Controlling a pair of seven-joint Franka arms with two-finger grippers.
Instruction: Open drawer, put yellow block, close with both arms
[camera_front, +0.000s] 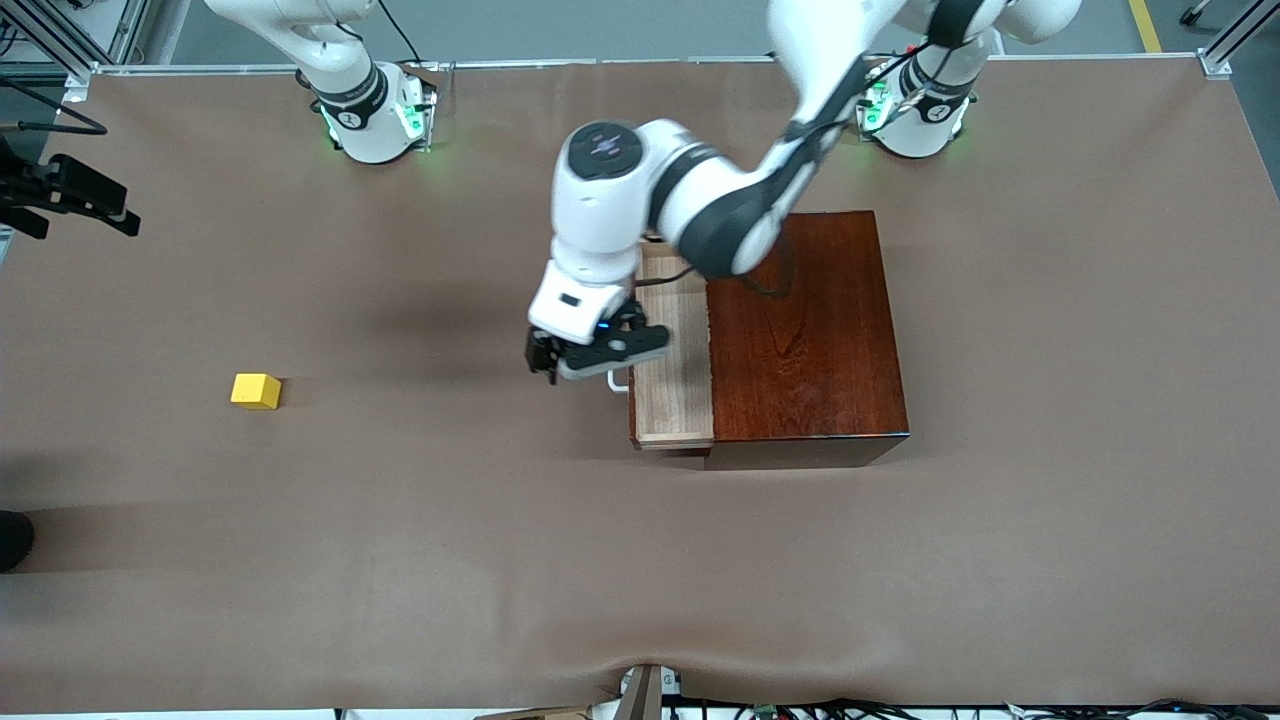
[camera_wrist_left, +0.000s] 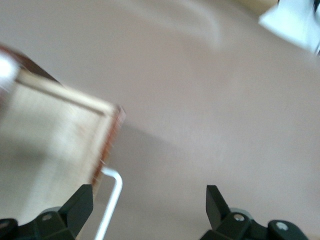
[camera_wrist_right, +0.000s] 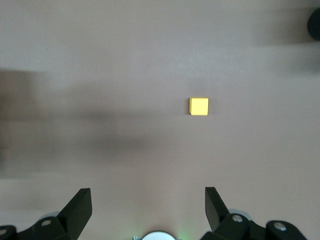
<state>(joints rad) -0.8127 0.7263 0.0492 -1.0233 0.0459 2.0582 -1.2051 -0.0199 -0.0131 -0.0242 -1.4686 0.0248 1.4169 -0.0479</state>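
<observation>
Looking for writing, no brand or label could be read anywhere; the arm bases showed only small round marks, too small to read. The drawer (camera_front: 672, 365) stood pulled out from the mahogany box (camera_front: 810, 330), toward the right arm's end of the table, and its pale wood tray had nothing in it as far as it showed, w/ part of it hidden under the left arm (camera_front: 700, 200). The white handle (camera_front: 618, 380) was on the drawer front. The left gripper (camera_front: 575, 358) hung just over that handle, fingers (camera_wrist_left: 80, 205) spread wide apart and holding nothing; in the left wrist view the handle lay near one finger, not touching. The yellow block (camera_front: 256, 391) lay on the brown table (camera_front: 640, 560), well apart from the drawer, toward the right arm's end. The right gripper (camera_wrist_right: 148, 210) was over the table near the block, fingers fully apart, holding nothing, approx. above it but not touching.
</observation>
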